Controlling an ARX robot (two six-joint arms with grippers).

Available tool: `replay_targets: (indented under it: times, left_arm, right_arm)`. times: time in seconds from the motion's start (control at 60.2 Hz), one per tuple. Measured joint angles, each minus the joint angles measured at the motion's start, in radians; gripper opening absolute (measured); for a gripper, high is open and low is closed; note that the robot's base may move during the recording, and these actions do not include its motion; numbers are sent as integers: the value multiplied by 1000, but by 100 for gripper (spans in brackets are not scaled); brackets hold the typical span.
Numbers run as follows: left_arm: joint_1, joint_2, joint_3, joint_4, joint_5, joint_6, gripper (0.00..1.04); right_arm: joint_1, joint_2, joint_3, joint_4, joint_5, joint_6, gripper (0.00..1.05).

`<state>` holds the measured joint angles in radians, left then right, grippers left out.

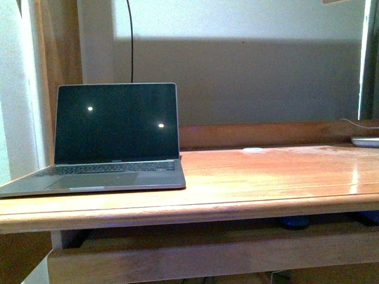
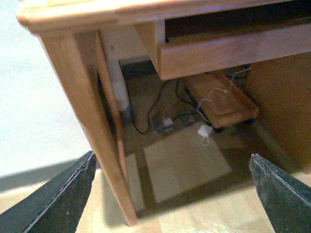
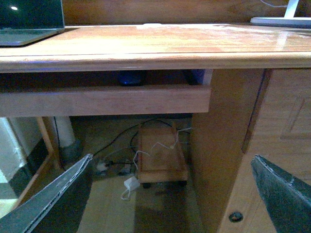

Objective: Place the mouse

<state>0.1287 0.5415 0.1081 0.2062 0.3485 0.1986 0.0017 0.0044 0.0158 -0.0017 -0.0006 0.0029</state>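
Note:
A small dark oval thing, by its look the mouse [image 1: 294, 222], lies in the shadowed slot under the tabletop, on the pull-out tray [image 1: 207, 251]. It also shows in the right wrist view [image 3: 130, 77], above the tray's front board. My left gripper [image 2: 172, 194] is open and empty, low near the floor in front of the desk's left leg [image 2: 92, 131]. My right gripper [image 3: 172, 194] is open and empty, below desk height, facing the tray and the cabinet side. Neither gripper shows in the front view.
An open laptop [image 1: 112, 136] with a dark screen stands on the desk's left part. A white flat item [image 1: 366, 141] lies at the far right, a small white disc [image 1: 253, 149] at the back. Under the desk are cables and a low wooden trolley [image 3: 160, 150].

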Motion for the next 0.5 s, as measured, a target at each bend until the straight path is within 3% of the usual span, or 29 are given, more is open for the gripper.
replay_targets:
  times: [0.249,0.365,0.498]
  left_arm:
    - [47,657,134,690,145,570,97]
    - [23,853,200,856,188,779,97]
    - [-19,1015,261,937,208,927,97]
  right_arm:
    - [0,0,0,0,0,0,97]
    - [0,0,0,0,0,0,97]
    - [0,0,0,0,0,0,97]
